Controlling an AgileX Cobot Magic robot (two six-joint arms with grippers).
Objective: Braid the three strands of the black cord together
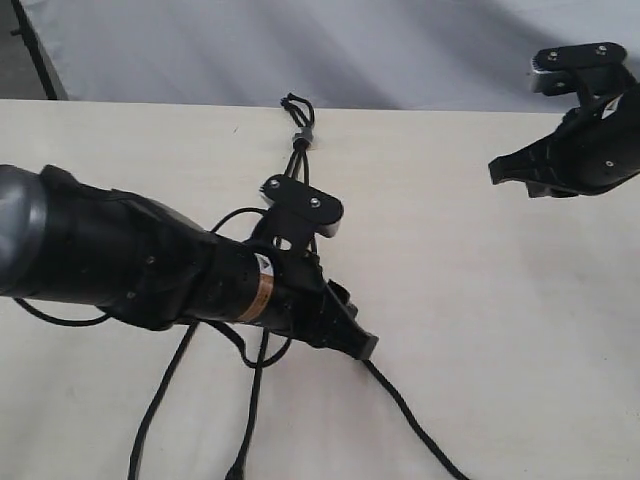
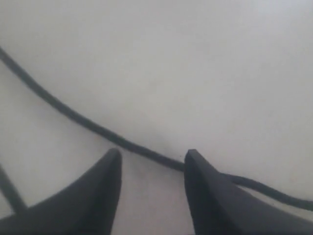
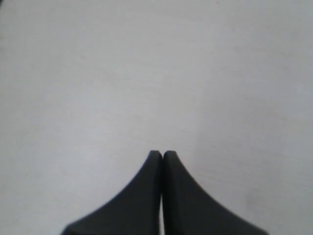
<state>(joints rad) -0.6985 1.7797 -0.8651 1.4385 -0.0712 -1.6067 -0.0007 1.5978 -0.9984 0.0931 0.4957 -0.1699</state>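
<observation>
The black cord lies on the pale table with its small loop (image 1: 296,105) and grey band (image 1: 303,137) at the far edge. Its three strands run toward me under the left arm. One strand (image 1: 415,430) trails off to the lower right, and two others (image 1: 160,400) (image 1: 255,400) run to the lower left. My left gripper (image 1: 358,343) (image 2: 152,155) is open just above the table. A strand (image 2: 73,115) crosses just past its fingertips and passes behind one finger (image 2: 195,166), with nothing between the jaws. My right gripper (image 1: 510,172) (image 3: 162,154) is shut on nothing over bare table, far right of the cord.
The table (image 1: 480,300) ends at its far edge just behind the loop, with a grey backdrop (image 1: 300,40) beyond. The bulky left arm (image 1: 120,255) covers the middle stretch of the strands. A thin dark line (image 2: 7,188) shows beside the left fingers.
</observation>
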